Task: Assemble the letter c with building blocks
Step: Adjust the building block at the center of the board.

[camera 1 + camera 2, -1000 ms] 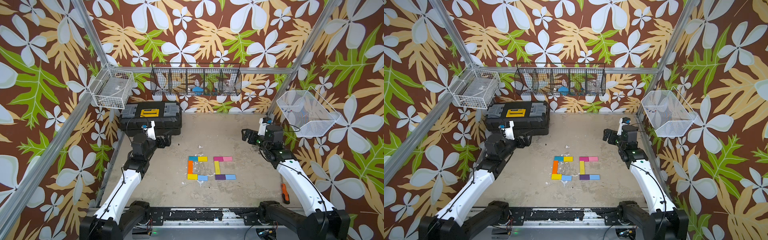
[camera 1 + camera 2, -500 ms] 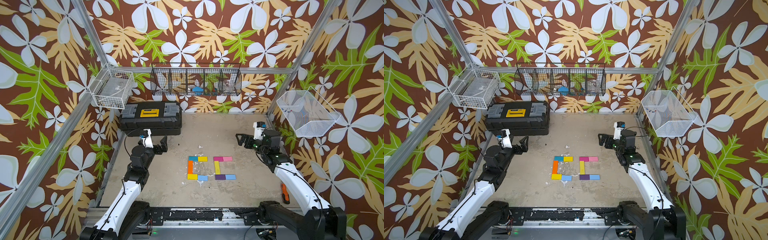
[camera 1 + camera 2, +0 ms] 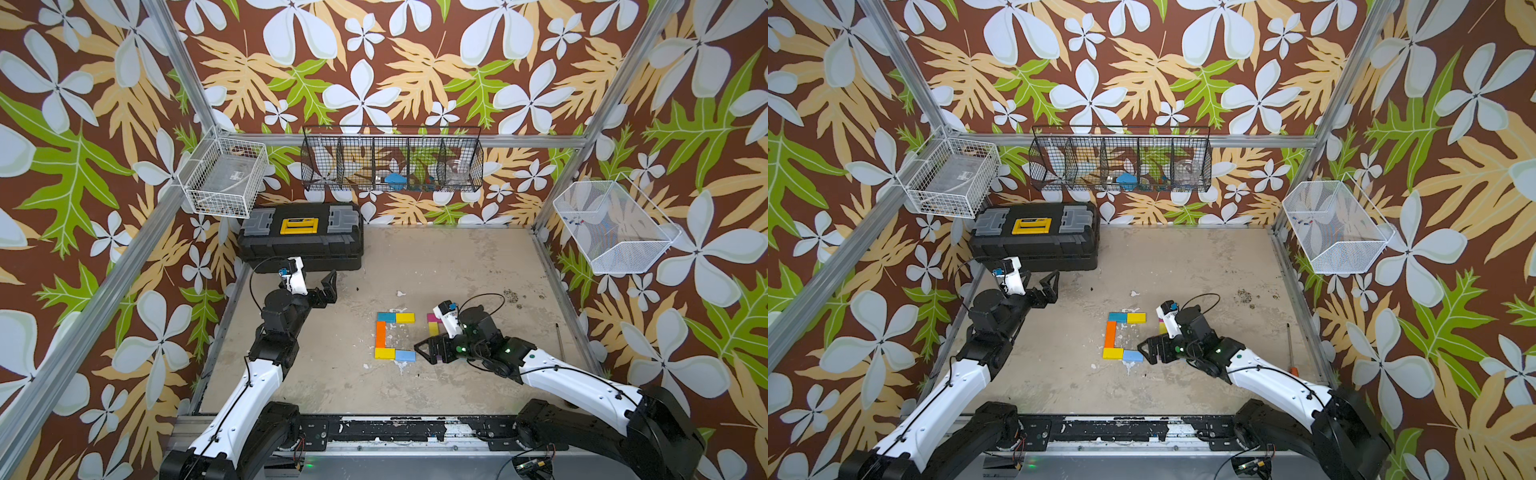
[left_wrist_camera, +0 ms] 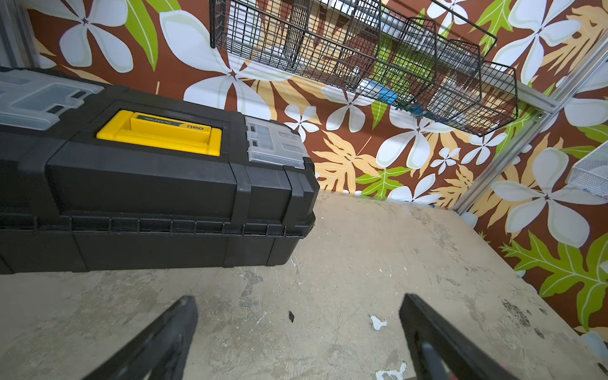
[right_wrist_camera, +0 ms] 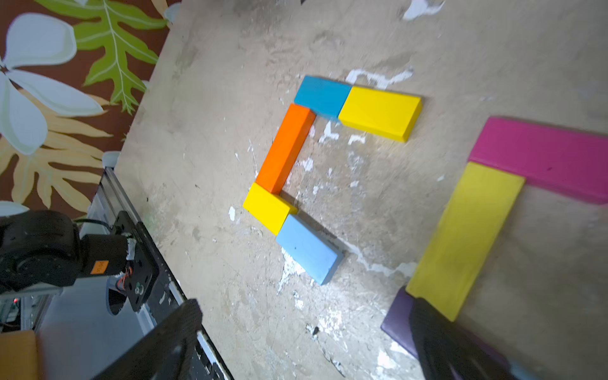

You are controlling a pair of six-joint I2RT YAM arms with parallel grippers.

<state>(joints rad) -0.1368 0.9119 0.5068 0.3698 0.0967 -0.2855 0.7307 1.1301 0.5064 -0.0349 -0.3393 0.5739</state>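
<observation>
Right wrist view showed flat matte building blocks (image 5: 284,148) forming a multicoloured C on the grey desk (image 5: 214,131). At its 3 o'clock from above lay a magenta block (image 5: 539,158), long yellow block (image 5: 464,237) and purple block (image 5: 399,324). The right gripper (image 5: 304,306), spread and empty, had one finger (image 5: 441,339) over the purple block; contact unclear. The left gripper (image 4: 297,302), also spread, hung at 10 o'clock. Blocks seemed light, rigid, smooth: pinch across long edges.
</observation>
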